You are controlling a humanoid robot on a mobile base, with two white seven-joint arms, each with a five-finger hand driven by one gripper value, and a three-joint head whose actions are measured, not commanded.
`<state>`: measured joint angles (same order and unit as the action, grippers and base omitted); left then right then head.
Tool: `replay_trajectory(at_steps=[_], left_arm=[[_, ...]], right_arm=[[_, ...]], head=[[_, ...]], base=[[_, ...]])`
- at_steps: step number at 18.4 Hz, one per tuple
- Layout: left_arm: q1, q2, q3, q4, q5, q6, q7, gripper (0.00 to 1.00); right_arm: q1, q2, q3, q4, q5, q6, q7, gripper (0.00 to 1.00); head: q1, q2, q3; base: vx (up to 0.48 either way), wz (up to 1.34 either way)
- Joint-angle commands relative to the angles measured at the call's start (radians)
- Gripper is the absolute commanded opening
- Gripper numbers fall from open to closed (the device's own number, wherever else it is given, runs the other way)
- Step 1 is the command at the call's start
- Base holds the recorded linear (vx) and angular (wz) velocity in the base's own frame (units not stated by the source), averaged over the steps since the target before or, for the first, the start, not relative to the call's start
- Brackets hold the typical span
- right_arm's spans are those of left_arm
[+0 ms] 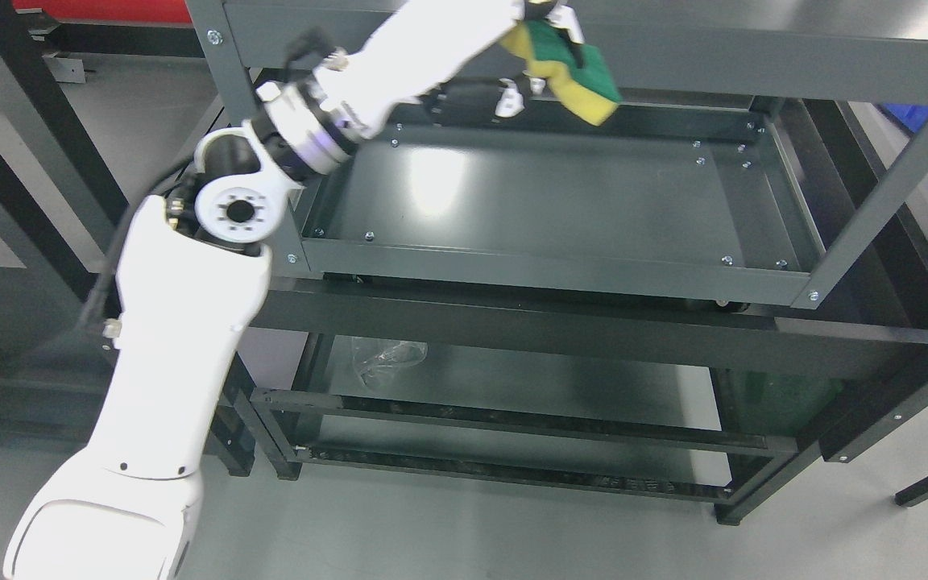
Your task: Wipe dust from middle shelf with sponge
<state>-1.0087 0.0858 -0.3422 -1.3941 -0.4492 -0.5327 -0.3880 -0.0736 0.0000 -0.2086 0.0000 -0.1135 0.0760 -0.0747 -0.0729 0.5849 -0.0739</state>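
Observation:
My left arm comes in from the lower left and reaches up across the dark grey metal rack. My left hand (543,32) is at the top edge of the picture, partly cut off. It is shut on a yellow sponge with a green scrub face (581,72). The sponge hangs tilted in the air over the far edge of the middle shelf (544,193), apart from the tray surface. The middle shelf is a shallow dark tray with a raised rim and a glossy reflection. My right arm does not show.
The rack's top frame (673,60) crosses just behind the sponge. An upright post (891,181) slants at the right. A lower shelf (512,387) holds a crumpled clear plastic piece (387,354). Grey floor lies around the rack.

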Motion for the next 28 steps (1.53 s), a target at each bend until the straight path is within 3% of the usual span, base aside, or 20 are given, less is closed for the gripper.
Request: replay_trajectory(at_steps=[1,5,9,11,13,16,19,24,28], left_arm=[[-0.034,-0.068,-0.463,0.047,-0.016,0.1,0.115,0.0],[-0.041,-0.068,-0.554,0.046,-0.014,0.195,0.234,0.0],[-0.041,-0.068,-0.56,0.04,-0.003,0.192,0.236,0.0],[-0.025,-0.068,-0.622,0.044,0.07,0.192,0.235,0.01],[0.037,-0.068,-0.688,0.047,0.157,0.203,0.236,0.01],[0.203,-0.068,-0.675,0.055,0.216,0.203,0.295,0.03],[0.41,-0.068,-0.493,0.043,0.218,0.201,0.466,0.04],[0.683,-0.068,-0.047,-0.016,0.28,0.104,0.472,0.04],[0.812,-0.068,0.156,-0.085,0.412,0.02,0.471,0.04]], right_arm=[[0.0,-0.017,0.0,-0.017,0.0,0.001,0.001,1.0],[0.0,-0.017,0.002,-0.017,0.0,0.001,0.001,1.0],[0.0,-0.017,0.0,-0.017,0.0,0.001,0.001,1.0],[0.0,-0.017,0.0,-0.017,0.0,0.001,0.001,1.0],[0.0,-0.017,0.0,-0.017,0.0,0.001,0.001,1.0],[0.0,-0.017,0.0,-0.017,0.0,0.001,0.001,1.0],[0.0,-0.017,0.0,-0.017,0.0,0.001,0.001,1.0],[0.0,-0.017,0.0,-0.017,0.0,0.001,0.001,1.0],[0.0,-0.017,0.0,-0.017,0.0,0.001,0.001,1.0]], head=[[0.0,0.0,0.0],[0.0,0.0,0.0],[0.0,0.0,0.0],[0.0,0.0,0.0],[0.0,0.0,0.0],[0.0,0.0,0.0],[0.0,0.0,0.0],[0.0,0.0,0.0],[0.0,0.0,0.0]], base=[[0.0,0.0],[0.0,0.0],[0.0,0.0],[0.0,0.0],[0.0,0.0],[0.0,0.0],[0.0,0.0],[0.0,0.0],[0.0,0.0]])
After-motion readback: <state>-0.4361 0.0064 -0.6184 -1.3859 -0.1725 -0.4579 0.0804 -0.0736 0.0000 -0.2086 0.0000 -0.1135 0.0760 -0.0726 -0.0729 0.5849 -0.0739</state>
